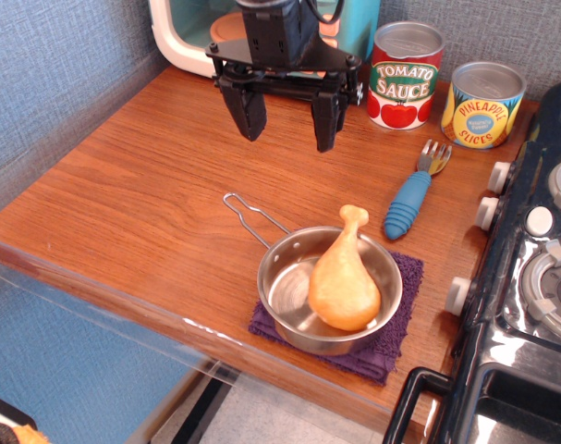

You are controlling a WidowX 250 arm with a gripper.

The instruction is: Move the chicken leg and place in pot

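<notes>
The golden-orange chicken leg (343, 281) lies in the shiny steel pot (285, 287), bulbous end down and its knobbed bone end resting on the far rim. The pot sits on a purple cloth (391, 342), its wire loop handle (250, 215) pointing back left. My gripper (287, 125) is open and empty, its two black fingers spread wide, raised above the table behind and to the left of the pot.
A blue-handled fork (411, 196) lies right of the pot. A tomato sauce can (407, 76) and a pineapple slices can (482, 104) stand at the back right. A toy microwave (192, 32) is at the back. A black stove (530, 277) borders the right side.
</notes>
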